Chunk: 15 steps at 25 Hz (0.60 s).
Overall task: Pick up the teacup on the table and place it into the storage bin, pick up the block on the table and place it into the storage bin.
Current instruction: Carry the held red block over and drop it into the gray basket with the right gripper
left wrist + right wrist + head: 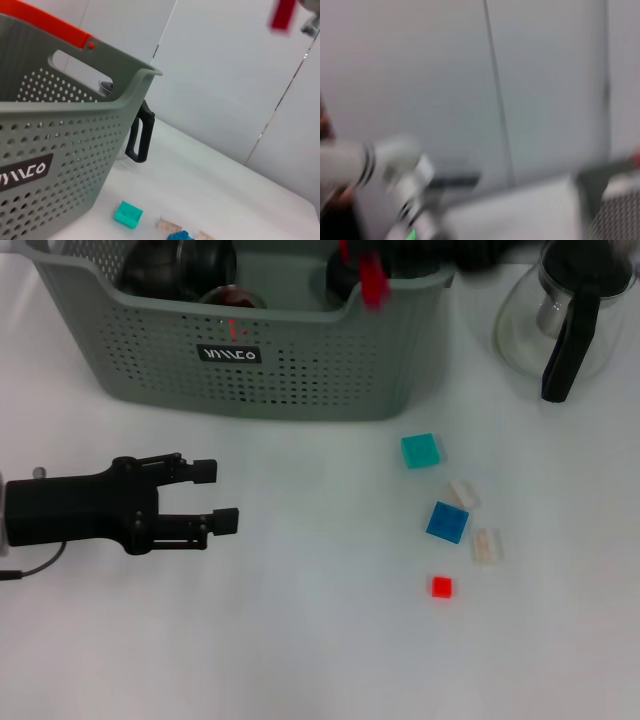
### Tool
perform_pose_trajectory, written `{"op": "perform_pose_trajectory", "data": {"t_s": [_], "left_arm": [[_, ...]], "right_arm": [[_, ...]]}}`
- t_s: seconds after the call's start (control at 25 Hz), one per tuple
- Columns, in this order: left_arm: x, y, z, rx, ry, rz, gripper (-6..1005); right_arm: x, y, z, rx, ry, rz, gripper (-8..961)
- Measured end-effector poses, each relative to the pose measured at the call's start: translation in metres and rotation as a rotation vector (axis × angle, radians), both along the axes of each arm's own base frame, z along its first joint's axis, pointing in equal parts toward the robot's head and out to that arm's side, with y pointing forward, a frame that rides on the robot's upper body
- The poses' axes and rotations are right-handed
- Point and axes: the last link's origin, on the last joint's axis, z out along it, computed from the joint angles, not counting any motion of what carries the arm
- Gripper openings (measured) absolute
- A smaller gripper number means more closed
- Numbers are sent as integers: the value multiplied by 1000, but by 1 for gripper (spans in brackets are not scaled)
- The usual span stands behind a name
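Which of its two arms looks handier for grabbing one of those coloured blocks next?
Probably the right. The blocks, like the teal square block, lie on the robot's right side, and the right claw hangs over the grey-green perforated storage bin nearby. The open left claw sits far off on the other side.

The left gripper [222, 496] lay low at the left of the head view, its arm level, fingers spread apart and empty. The right arm [440, 252] reached across the far edge, blurred
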Motion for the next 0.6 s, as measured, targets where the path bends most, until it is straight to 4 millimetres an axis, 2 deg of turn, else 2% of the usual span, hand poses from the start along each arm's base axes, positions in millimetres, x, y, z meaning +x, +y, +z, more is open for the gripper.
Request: {"op": "perform_pose_trajectory", "data": {"t_s": [0.16,0.28,0.4,0.6], "left_arm": [[0,-1,4,7,-11,1,861],[1,0,4,7,-15,-2,861],[2,1,3,6,-15,-5,861],[1,1,2,11,-16,1,861]], "right_arm": [[-21,32,-8,138,67,-91,235],[-39,61,-32,218,48,-185,247],[-48,90,-60,290,-54,-278,259],[-52,120,-100,369,-304,-368,278]]}}
